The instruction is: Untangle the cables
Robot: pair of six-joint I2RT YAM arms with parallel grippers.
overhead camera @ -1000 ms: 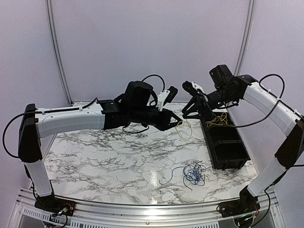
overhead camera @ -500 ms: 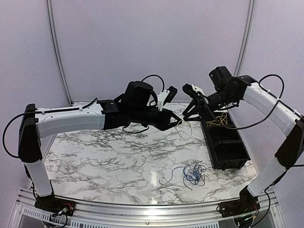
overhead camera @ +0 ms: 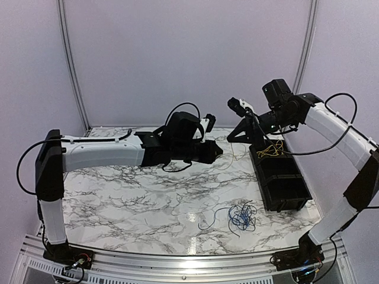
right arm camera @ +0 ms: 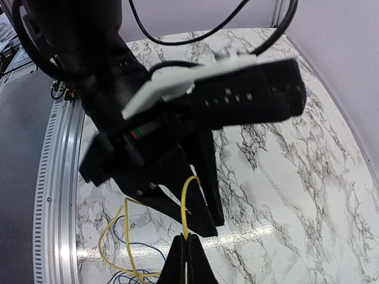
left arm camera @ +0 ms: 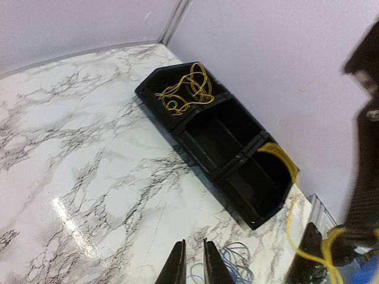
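A thin yellow cable (right arm camera: 185, 204) loops up from my right gripper (right arm camera: 187, 241), which is shut on it right in front of my left gripper's black fingers (right arm camera: 204, 177). From above, my right gripper (overhead camera: 230, 139) hangs beside the left gripper (overhead camera: 217, 151) near the far end of the black bin (overhead camera: 284, 189). My left gripper (left arm camera: 193, 261) is slightly open with nothing between its fingers. A yellow cable bundle (left arm camera: 185, 90) lies in the bin's end compartment (left arm camera: 155, 86). A blue cable tangle (overhead camera: 241, 216) rests on the marble table.
The black bin (left arm camera: 234, 155) has three compartments and runs along the table's right side. A yellow strand (left arm camera: 289, 195) hangs over its near compartment. The right arm (left arm camera: 362, 177) is close on the right. A metal rail (right arm camera: 56, 177) edges the table.
My left gripper let go of the yellow cable and its arm dropped lower and shifted right. My right gripper closed on the yellow cable.
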